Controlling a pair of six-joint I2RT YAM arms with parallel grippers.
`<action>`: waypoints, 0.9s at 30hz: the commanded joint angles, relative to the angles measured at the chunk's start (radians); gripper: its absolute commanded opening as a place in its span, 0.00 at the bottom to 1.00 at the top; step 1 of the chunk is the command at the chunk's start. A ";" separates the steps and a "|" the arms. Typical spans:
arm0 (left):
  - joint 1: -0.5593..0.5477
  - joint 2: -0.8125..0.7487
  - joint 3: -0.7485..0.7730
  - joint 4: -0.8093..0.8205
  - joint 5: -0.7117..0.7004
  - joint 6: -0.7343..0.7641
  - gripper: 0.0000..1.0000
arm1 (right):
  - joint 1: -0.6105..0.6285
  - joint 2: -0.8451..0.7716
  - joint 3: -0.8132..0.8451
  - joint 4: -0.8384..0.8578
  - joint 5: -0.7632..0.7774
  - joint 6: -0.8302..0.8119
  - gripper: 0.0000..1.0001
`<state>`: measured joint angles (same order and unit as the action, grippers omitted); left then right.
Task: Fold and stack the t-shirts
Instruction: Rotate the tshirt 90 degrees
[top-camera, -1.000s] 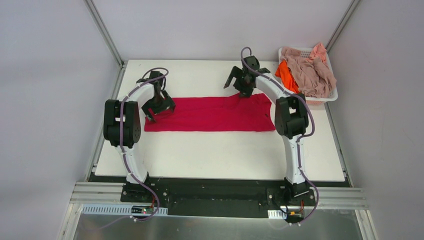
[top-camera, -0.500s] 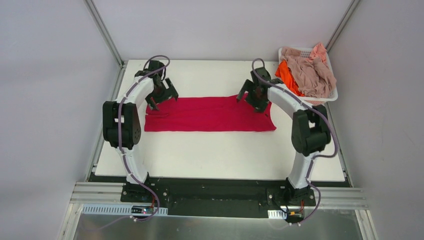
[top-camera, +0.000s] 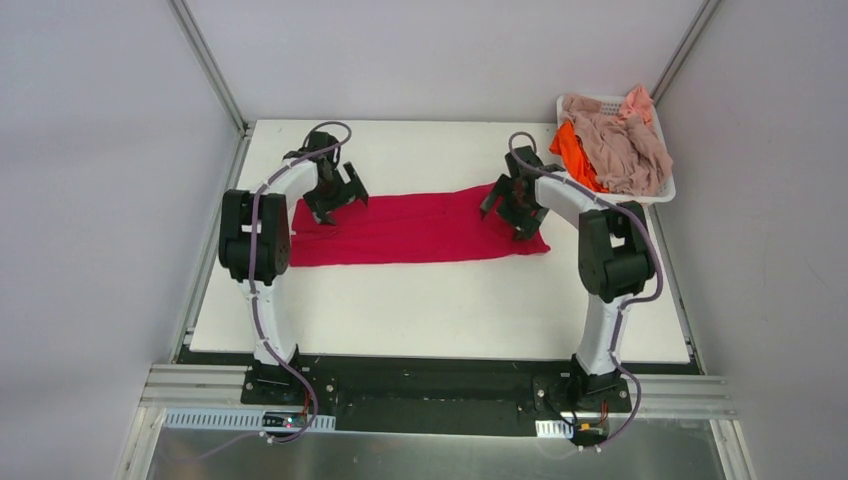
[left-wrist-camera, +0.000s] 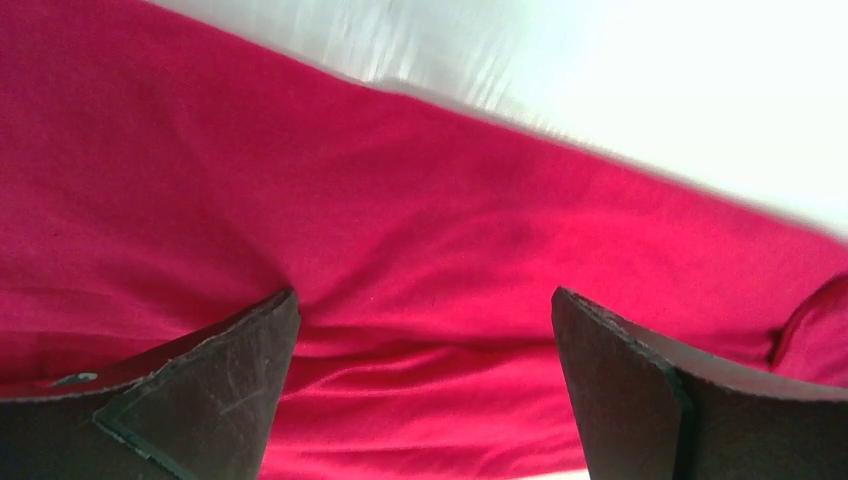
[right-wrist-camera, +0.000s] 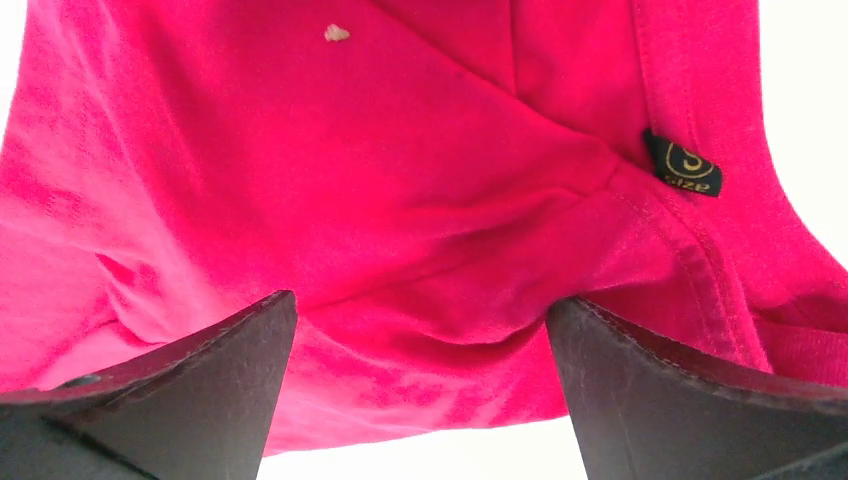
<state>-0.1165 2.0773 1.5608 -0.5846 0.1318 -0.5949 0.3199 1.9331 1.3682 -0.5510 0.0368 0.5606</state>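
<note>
The crimson red t-shirt (top-camera: 415, 227) lies as a long folded strip across the white table. My left gripper (top-camera: 335, 200) is open, its fingertips pressed down on the strip's left end; the left wrist view shows wrinkled red cloth (left-wrist-camera: 420, 260) between the spread fingers. My right gripper (top-camera: 515, 210) is open over the strip's right end, where the right wrist view shows the collar with a black size tag (right-wrist-camera: 683, 164). The bright orange shirt (top-camera: 573, 150) and the pinkish-beige shirts (top-camera: 625, 140) lie heaped in the white basket.
The white plastic basket (top-camera: 662, 192) stands at the table's back right corner. The white table (top-camera: 440, 300) stretches in front of the red strip. Grey walls and metal frame posts enclose the table.
Both grippers have shifted position over the two ends of the red strip. The strip's right end has shifted slightly and now lies a little skewed.
</note>
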 joint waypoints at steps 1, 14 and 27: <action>-0.039 -0.090 -0.232 -0.048 0.011 -0.070 0.99 | -0.040 0.159 0.167 0.033 -0.083 -0.060 1.00; -0.603 -0.464 -0.677 0.039 0.061 -0.602 0.99 | -0.017 0.757 1.123 -0.059 -0.389 -0.087 1.00; -0.680 -0.776 -0.621 -0.036 -0.220 -0.558 0.99 | 0.056 0.698 1.201 0.275 -0.216 -0.058 1.00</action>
<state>-0.7986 1.4151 0.9077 -0.5343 0.0715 -1.1851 0.3782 2.7304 2.5340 -0.3191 -0.2661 0.5449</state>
